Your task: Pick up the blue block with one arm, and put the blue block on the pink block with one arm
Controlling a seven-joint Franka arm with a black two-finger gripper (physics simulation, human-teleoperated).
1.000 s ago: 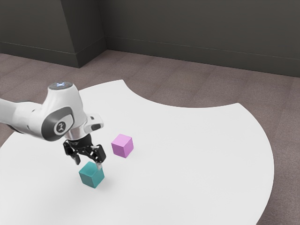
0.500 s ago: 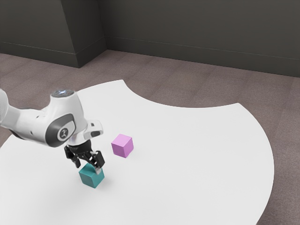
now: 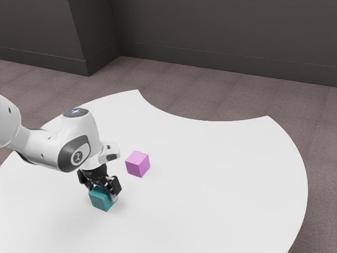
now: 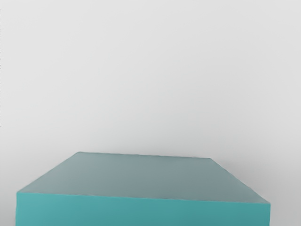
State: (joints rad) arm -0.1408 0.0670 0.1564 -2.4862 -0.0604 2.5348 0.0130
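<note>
The blue block (image 3: 100,202), a teal cube, rests on the white table (image 3: 221,174) near the exterior view's lower left. My gripper (image 3: 101,191) is lowered over it, open, with one black finger on either side of its upper part. In the wrist view the blue block (image 4: 141,188) sits large and close just under the hand, its top face plain to see. The pink block (image 3: 137,163) stands on the table a short way to the upper right of the blue one, apart from the gripper.
The round white table's near-left edge lies close behind the arm. A wide bare stretch of table (image 4: 150,70) runs to the exterior view's right. Brown floor and dark walls surround it.
My hand has dropped from just above the blue block down onto it, so the fingers now straddle its sides. Neither block has moved.
</note>
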